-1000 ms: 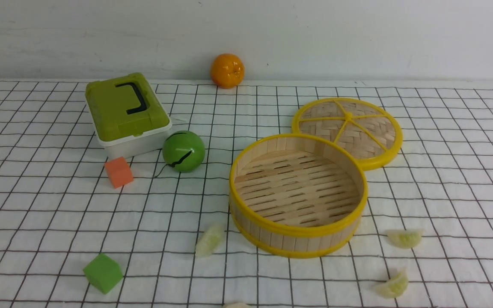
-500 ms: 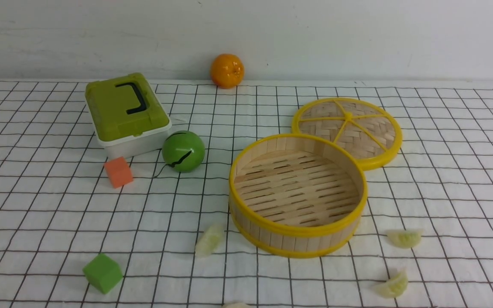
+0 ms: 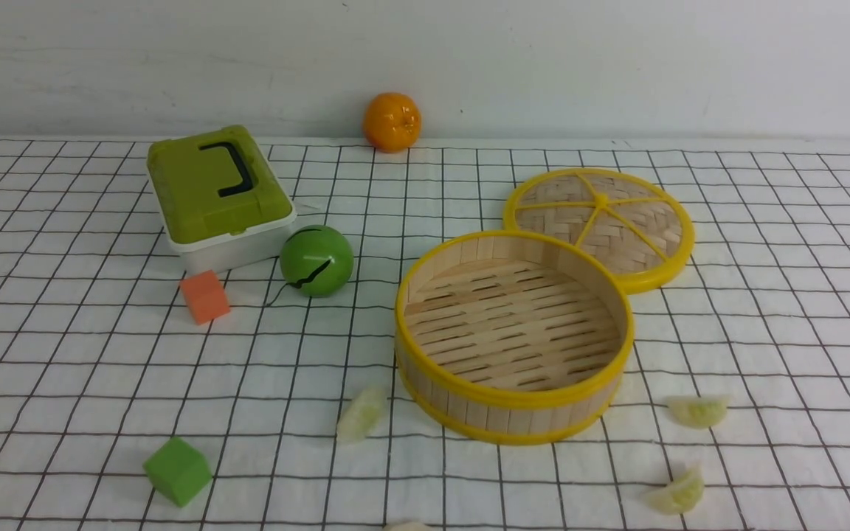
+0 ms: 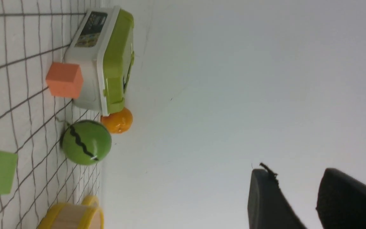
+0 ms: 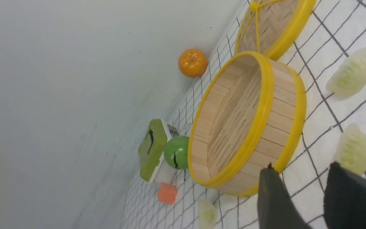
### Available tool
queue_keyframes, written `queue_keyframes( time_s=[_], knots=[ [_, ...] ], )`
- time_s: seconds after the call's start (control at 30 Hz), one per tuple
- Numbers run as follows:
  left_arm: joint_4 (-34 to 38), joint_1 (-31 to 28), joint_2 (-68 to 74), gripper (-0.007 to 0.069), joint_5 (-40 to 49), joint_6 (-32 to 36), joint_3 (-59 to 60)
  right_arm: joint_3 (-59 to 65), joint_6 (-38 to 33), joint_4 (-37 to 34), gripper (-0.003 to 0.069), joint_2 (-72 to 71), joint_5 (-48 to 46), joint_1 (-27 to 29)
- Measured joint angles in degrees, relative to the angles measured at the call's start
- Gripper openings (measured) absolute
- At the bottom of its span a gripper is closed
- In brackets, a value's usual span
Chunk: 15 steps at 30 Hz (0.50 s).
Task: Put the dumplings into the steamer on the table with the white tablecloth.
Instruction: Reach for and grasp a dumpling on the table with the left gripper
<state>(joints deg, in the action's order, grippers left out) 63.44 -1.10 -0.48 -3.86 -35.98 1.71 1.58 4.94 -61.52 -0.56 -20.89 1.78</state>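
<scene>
The steamer (image 3: 511, 417) stands empty right of centre on the white tablecloth (image 3: 63, 369) that covers the table. Dumplings lie on the cloth around it: one at its front left (image 3: 361, 414), two to its right (image 3: 698, 410) (image 3: 677, 493), and one cut off by the near edge (image 3: 408, 526). Only a tip of my right gripper shows in the front view, at the bottom right corner. In the left wrist view my left gripper (image 4: 294, 171) is open, with only the wall behind its fingers. My right gripper (image 5: 300, 167) is open over bare cloth, between the steamer (image 5: 281, 105) and a dumpling (image 5: 353, 148).
The woven lid (image 3: 598, 225) lies flat behind the steamer. On the left are a green-lidded box (image 3: 215, 192), a green ball (image 3: 316, 259), an orange cube (image 3: 205, 296) and a green cube (image 3: 177, 470). An orange (image 3: 392, 122) sits by the back wall.
</scene>
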Motion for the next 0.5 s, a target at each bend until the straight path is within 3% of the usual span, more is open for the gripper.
queue_keyframes(
  time_s=[0.23,0.43,0.5],
  knots=[
    [0.63,0.0,0.0,0.0239,-4.46,-1.33,0.0,-5.41,-12.07,0.14,0.0217,0.0,-1.25,0.0],
    [-4.44,0.0,0.0,0.0239,-0.05,2.58,-4.18,-12.38,-19.7,2.5,0.0097,3.02,-1.76,0.0],
    [-9.08,0.0,0.0,0.0231,3.86,6.71,-7.68,-16.42,-23.21,4.91,0.0015,8.02,-3.32,0.0]
  ],
)
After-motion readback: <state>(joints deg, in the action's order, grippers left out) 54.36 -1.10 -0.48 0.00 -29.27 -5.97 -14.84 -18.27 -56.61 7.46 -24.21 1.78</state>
